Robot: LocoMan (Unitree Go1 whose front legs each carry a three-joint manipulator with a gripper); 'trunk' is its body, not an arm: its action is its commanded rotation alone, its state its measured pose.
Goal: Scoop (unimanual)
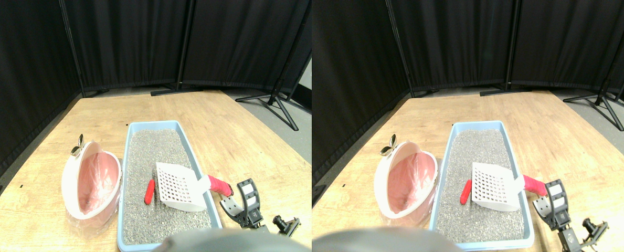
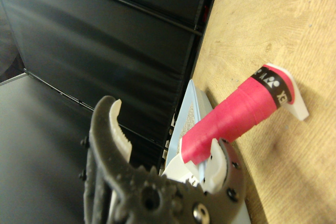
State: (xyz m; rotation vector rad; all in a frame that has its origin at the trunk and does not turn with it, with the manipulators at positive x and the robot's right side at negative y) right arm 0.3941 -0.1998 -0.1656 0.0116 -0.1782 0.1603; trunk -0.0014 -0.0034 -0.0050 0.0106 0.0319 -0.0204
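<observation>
Hand spread wide at the scoop's wrapped handle

The right hand (image 1: 241,197) stood open, jaws apart, one beside the pink-taped handle (image 2: 231,121) of the white slotted plastic scoop (image 1: 178,186). Its black band's lettering was unreadable. The scoop lay on grey litter in the light-blue tray (image 1: 128,173), beside a red stick (image 1: 148,191).

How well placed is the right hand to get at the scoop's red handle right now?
Probably well placed. The right hand sits open right beside the red handle, which juts over the tray rim toward it. The wrist view shows the handle just beyond the jaws, nothing between.
</observation>
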